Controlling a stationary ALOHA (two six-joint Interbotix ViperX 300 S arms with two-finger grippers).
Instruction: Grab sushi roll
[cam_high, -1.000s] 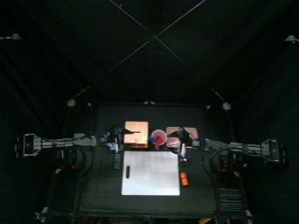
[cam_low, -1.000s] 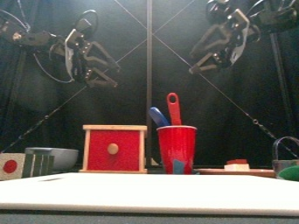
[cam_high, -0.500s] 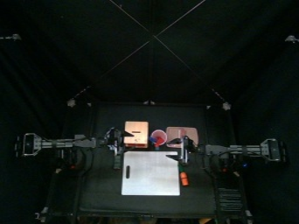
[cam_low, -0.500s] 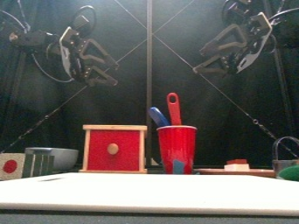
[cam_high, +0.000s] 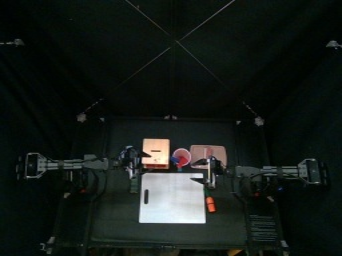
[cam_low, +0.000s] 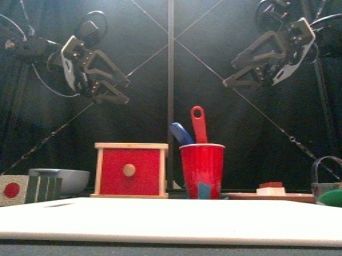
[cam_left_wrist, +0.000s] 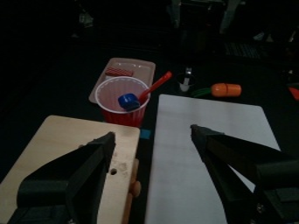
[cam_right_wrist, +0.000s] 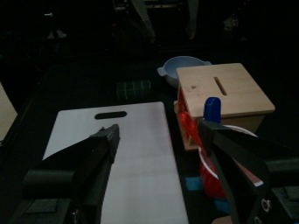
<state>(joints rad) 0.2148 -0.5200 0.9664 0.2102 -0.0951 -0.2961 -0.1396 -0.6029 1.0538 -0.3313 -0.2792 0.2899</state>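
Note:
The sushi roll (cam_low: 271, 187), small with a white and reddish top, lies on a flat wooden board (cam_low: 254, 196) at the right of the front view; in the top view the board (cam_high: 209, 153) sits to the right of the red cup. Both grippers hang high above the table. My left gripper (cam_low: 96, 72) is open over the table's left side, and its wrist view (cam_left_wrist: 152, 134) shows it empty. My right gripper (cam_low: 265, 62) is open up on the right, well above the roll, and is also empty in its wrist view (cam_right_wrist: 155, 128). The roll shows in the left wrist view but not in the right.
A red cup (cam_low: 202, 170) holding a red and a blue utensil stands mid-table beside a wooden box with a red face (cam_low: 131, 170). A white cutting board (cam_high: 174, 197) fills the front. An orange item (cam_high: 211, 205) lies at the board's right edge. A blue bowl (cam_right_wrist: 181, 66) sits at the back left.
My right gripper has come down and swung a little to the right. My left gripper has drifted slightly left and down. Nothing on the table has moved.

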